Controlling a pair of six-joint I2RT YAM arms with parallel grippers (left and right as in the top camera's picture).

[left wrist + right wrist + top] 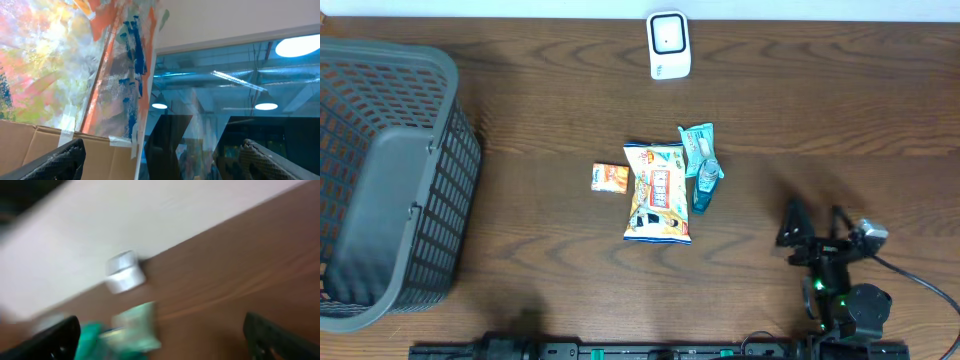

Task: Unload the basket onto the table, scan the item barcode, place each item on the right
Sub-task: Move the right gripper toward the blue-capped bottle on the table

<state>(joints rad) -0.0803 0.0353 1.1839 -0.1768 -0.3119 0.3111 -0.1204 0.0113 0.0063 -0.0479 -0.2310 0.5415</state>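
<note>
**Wood-grain table (520,90) with goods at its middle, both arms empty-handed**

Brown wood fills the overhead view, with a pale wall strip along the far edge. A white scanner (668,45) stands at the far edge, near the centre. Well in front of it, 4 small goods lie in a cluster at mid-table. A snack bag (658,193) lies flat with its print facing up. A small orange packet (610,177) sits just beside its left edge. A teal packet (698,145) lies at the bag's upper right corner. A blue tube (707,186) lies by that packet's lower end, along the bag's right side. Nothing grips any of them. A grey slatted basket (430,170) takes up the left end of the table.

The right gripper (813,228) hovers at the near right, well apart from the cluster, with its 2 fingers spread wide and nothing between them. Its wrist camera is blurred but shows the 2 dark fingertips (55,340) at the frame's lower corners. That view also shows the scanner against the wall and a smear of teal low in the frame.

The left gripper (160,162) points up and away from the table, jaws wide and empty. Its camera shows a paint-streaked panel (60,60), cardboard (30,142), dark glass and ceiling lights (300,46).
</note>
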